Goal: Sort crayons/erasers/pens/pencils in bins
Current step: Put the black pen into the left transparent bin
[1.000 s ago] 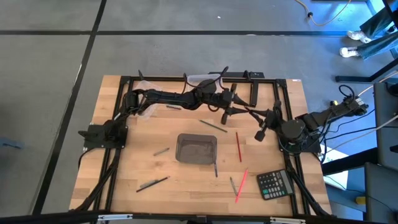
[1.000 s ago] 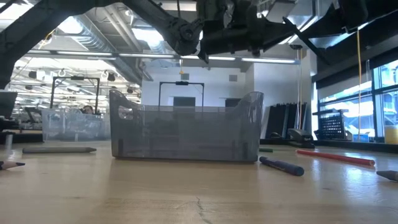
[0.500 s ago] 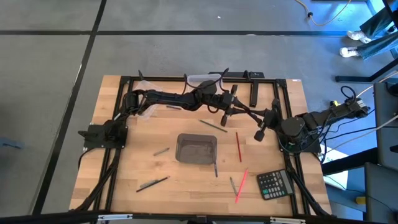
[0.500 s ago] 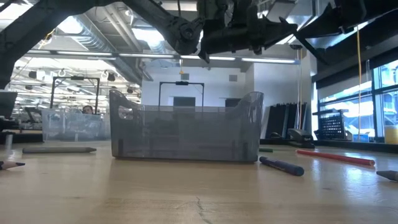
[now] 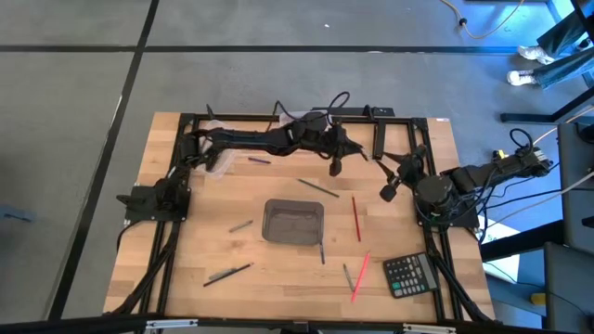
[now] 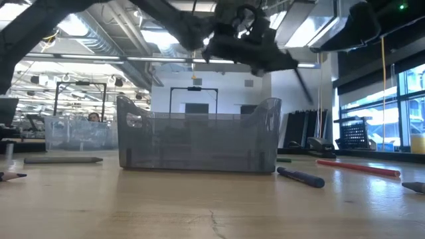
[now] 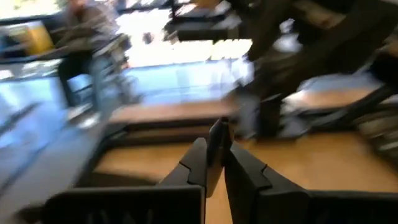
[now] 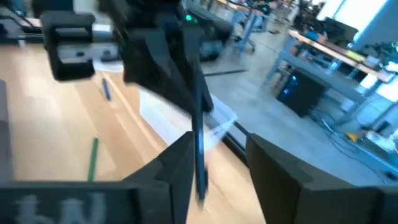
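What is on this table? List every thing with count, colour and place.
grey bin: one, smoky, table centre
clear bin: at least one, far left
red sticks: two, right of the grey bin
loose dark sticks: six, grey, black or bluish, scattered around the grey bin
calculator: one, black, near right corner
bar: one, black, far edge
left gripper: shut on a dark stick, raised over the far side
right gripper: open, raised, right side

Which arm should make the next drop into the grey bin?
Left. The left gripper is shut on a dark pen, just behind the grey bin. The right gripper is open, holding nothing.
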Tool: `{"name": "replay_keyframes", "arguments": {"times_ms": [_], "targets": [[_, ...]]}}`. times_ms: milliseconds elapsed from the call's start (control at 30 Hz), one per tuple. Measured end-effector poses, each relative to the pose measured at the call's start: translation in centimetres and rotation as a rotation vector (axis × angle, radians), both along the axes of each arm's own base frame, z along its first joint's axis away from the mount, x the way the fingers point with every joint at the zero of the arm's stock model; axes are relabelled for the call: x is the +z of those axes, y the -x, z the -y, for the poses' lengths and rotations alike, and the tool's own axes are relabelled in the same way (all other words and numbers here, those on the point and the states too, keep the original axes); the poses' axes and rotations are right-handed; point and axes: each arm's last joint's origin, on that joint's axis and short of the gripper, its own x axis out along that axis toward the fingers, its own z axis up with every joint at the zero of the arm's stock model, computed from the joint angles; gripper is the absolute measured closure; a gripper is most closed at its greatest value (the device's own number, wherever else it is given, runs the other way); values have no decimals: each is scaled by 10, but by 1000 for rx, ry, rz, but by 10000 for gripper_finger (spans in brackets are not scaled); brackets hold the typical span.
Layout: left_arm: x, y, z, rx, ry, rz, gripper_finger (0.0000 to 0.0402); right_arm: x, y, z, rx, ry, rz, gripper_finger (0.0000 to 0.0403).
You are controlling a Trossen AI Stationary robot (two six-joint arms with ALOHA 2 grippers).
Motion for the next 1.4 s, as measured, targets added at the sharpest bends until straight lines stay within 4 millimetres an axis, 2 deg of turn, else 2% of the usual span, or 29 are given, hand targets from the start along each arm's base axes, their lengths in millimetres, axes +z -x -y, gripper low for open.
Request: {"name": "replay_keyframes", "arguments": {"times_ms": [333, 533, 700, 767, 900, 1100, 1267, 1400], "targets": [[33, 44, 1, 367, -145, -353, 380, -5, 4, 1, -2, -18, -36, 232], [21, 60, 1, 498, -164, -574, 380, -6, 4, 1, 13, -38, -40, 232], [8, 74, 7, 535, -95, -751, 378, -8, 5, 1, 6, -49, -46, 232], [10, 79, 13, 535, -76, -797, 378, -9, 6, 1, 4, -48, -53, 232], [20, 85, 23, 562, -115, -812, 377, -10, 6, 2, 3, -42, -66, 232], [34, 96, 23, 655, -170, -803, 377, -10, 6, 2, 3, -45, -66, 232], [59, 126, 29, 769, -174, -850, 377, -12, 7, 2, -4, -54, -73, 232], [75, 162, 24, 893, -58, -917, 377, -13, 9, 3, -14, -68, -74, 232]]}}
